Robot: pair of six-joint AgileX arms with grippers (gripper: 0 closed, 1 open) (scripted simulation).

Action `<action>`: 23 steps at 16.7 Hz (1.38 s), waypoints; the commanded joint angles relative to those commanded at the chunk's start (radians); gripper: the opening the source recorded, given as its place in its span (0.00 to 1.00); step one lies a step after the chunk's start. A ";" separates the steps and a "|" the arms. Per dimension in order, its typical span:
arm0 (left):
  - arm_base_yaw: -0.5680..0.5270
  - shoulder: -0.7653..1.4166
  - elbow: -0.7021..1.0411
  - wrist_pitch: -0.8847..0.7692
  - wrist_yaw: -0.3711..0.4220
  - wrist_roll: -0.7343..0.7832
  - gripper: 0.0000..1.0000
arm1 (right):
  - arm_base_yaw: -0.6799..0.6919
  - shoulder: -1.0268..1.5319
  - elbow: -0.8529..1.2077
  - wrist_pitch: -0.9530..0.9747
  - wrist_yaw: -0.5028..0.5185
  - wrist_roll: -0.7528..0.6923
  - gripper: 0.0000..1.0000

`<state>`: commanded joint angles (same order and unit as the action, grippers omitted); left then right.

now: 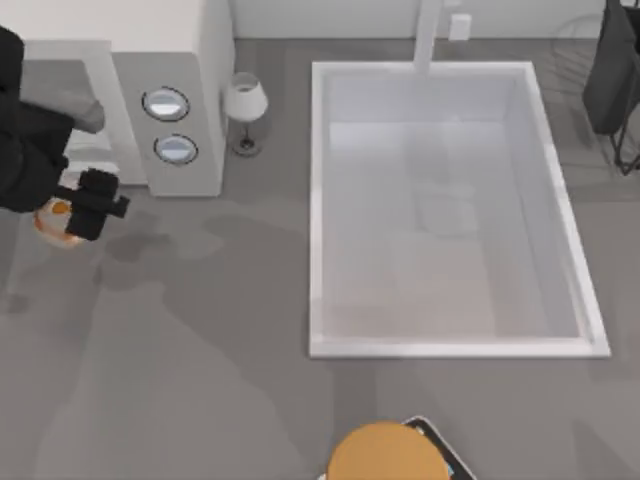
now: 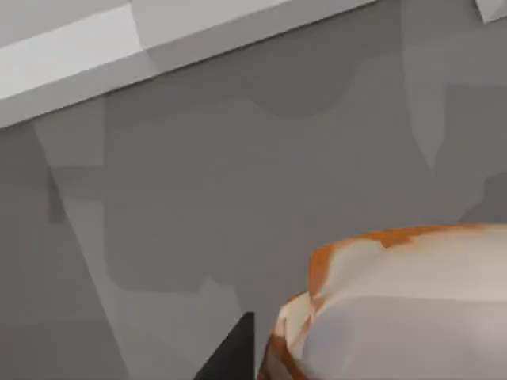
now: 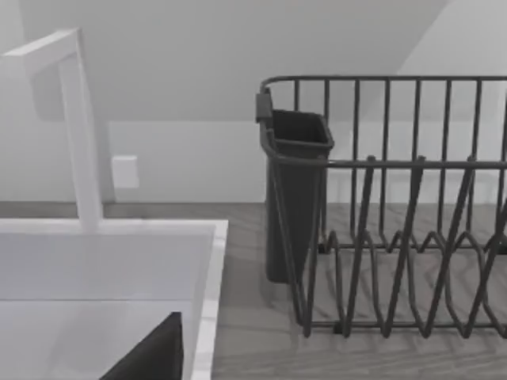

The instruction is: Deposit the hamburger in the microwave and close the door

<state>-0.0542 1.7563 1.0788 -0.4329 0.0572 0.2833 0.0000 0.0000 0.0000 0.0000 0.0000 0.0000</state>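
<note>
The left arm's black two-finger gripper (image 1: 88, 212) hovers over the cream-white, orange-patched hamburger (image 1: 57, 217) at the table's left edge, just before the big white boxy microwave (image 1: 185, 75). Whether the fingers grip it, I cannot tell. A black wire dish rack stands at the far right corner.

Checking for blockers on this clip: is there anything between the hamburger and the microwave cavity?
Nothing visible stands between them. The left gripper is over the hamburger at the table's left edge, directly in front of the microwave; only bare counter separates them. The wine glass stands off to the microwave's right.
</note>
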 joint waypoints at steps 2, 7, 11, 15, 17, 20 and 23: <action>0.049 0.064 -0.026 0.206 0.011 -0.030 0.00 | 0.000 0.000 0.000 0.000 0.000 0.000 1.00; 0.143 0.181 -0.112 0.710 0.045 -0.103 0.00 | 0.000 0.000 0.000 0.000 0.000 0.000 1.00; 0.184 0.261 -0.180 1.049 0.082 -0.155 0.00 | 0.000 0.000 0.000 0.000 0.000 0.000 1.00; 0.204 0.320 -0.217 1.259 0.115 -0.195 0.00 | 0.000 0.000 0.000 0.000 0.000 0.000 1.00; 0.209 0.332 -0.224 1.305 0.124 -0.205 0.00 | 0.000 0.000 0.000 0.000 0.000 0.000 1.00; 0.209 0.334 -0.225 1.312 0.126 -0.207 0.00 | 0.000 0.000 0.000 0.000 0.000 0.000 1.00; 0.204 0.331 -0.221 1.310 0.124 -0.204 0.00 | 0.000 0.000 0.000 0.000 0.000 0.000 1.00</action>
<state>0.1494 2.0870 0.8579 0.8772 0.1814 0.0791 0.0000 0.0000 0.0000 0.0000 0.0000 0.0000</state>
